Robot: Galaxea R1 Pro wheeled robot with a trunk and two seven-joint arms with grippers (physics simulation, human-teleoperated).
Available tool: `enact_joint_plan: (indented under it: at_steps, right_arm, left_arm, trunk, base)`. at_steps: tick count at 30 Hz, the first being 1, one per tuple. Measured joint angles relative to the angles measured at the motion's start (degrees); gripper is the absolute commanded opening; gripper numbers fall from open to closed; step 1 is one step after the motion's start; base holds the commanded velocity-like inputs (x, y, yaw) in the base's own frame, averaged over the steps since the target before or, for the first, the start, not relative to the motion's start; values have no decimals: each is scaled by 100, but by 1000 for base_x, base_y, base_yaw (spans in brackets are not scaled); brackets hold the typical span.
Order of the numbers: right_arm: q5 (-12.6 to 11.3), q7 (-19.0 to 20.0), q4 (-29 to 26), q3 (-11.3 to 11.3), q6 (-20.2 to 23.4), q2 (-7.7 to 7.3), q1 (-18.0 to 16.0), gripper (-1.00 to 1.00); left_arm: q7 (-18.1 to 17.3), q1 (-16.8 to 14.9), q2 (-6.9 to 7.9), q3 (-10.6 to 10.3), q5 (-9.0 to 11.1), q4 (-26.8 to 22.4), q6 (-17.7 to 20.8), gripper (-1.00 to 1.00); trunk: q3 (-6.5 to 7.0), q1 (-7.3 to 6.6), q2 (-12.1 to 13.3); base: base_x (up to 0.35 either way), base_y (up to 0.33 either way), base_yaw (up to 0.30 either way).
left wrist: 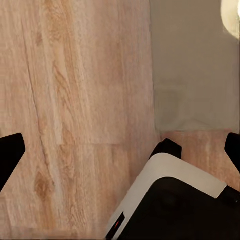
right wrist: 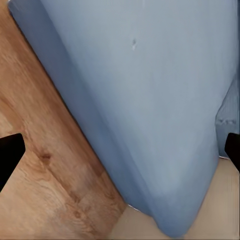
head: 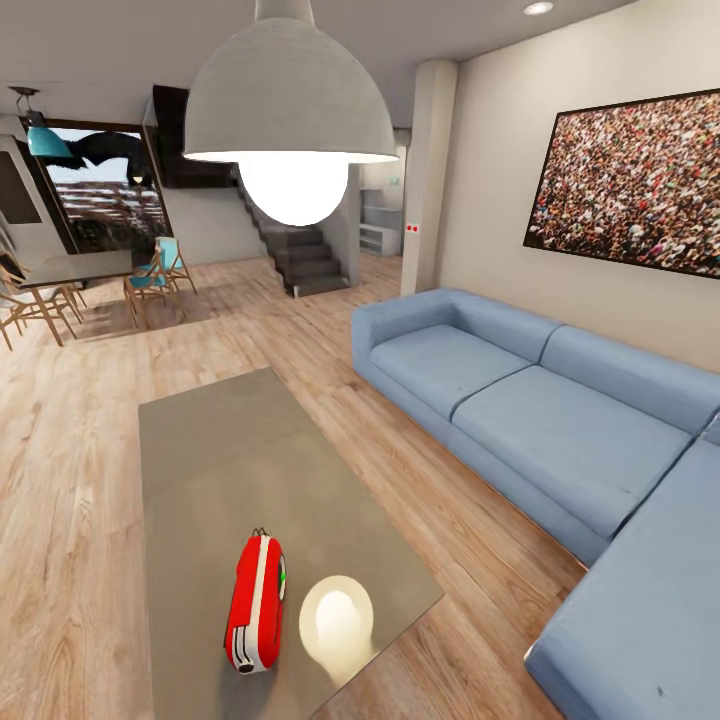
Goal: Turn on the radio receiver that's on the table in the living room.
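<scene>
Head view: red radio with white trim lies on the near end of the grey coffee table, long side running away from the camera, dial end toward the near table edge, a small green light on its right side. Just right of it on the tabletop is a bright round reflection of the pendant lamp hanging overhead. Blue L-shaped sofa stands right of the table, with wood floor between them; crowd photo on the wall above the sofa. Dining table and chairs far left, stairs at the back. Left wrist view: left gripper fingers spread wide at the frame edges, nothing between them, over wood floor and a corner of the grey table; a white and black robot part sits below. Right wrist view: right gripper fingers also spread wide, empty, above the sofa's corner and the floor.
</scene>
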Motion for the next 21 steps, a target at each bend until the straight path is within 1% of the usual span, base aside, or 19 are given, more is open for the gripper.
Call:
enact_joint_plan:
  at_steps: [1, 2, 4, 7, 8, 9, 10, 11, 15, 21]
  right_arm:
    - [-3, 6, 76, 0, -70, -37, 0, 100]
    - [-8, 10, 172, -2, -159, -81, 0, 100]
    - [-20, 14, 233, -2, -211, -105, 0, 100]
    - [-135, 23, 290, -3, -250, -136, 0, 100]
    - [-162, 27, 301, -3, -253, -144, 0, 100]
    - [-267, 46, 360, -1, -264, -166, 0, 100]
    - [-307, 55, 389, 2, -268, -174, 0, 100]
    - [-340, 61, 417, 4, -270, -187, 0, 100]
    - [-368, 67, 446, 6, -272, -198, 0, 100]
    - [-376, 68, 448, 6, -279, -199, 0, 100]
  left_arm:
    - [-48, 0, 17, 0, -2, 65, -25, 100]
    - [-186, 0, 49, 3, -4, 167, -49, 100]
    - [-340, 0, 103, 5, -6, 249, -63, 100]
    - [-548, 0, 209, 1, -7, 330, -74, 100]
    - [-565, 0, 221, 0, -7, 341, -75, 100]
    - [-603, 0, 265, 2, -8, 400, -80, 100]
    - [-613, 0, 283, 1, -7, 431, -107, 100]
    - [-622, 0, 301, 0, -7, 477, -195, 100]
    - [-629, 0, 317, -1, -7, 609, -367, 100]
    - [-631, 0, 330, -1, -8, 680, -419, 100]
  trunk:
    - [0, 0, 0]
    - [0, 0, 0]
    - [0, 0, 0]
    - [0, 0, 0]
    - [0, 0, 0]
    - [0, 0, 0]
    - [0, 0, 0]
    - [0, 0, 0]
    - [0, 0, 0]
    - [0, 0, 0]
  base:
    - [0, 0, 0]
    - [0, 0, 0]
    - [0, 0, 0]
    - [0, 0, 0]
    - [0, 0, 0]
    - [0, 0, 0]
    - [0, 0, 0]
    - [0, 0, 0]
    - [0, 0, 0]
    - [0, 0, 0]
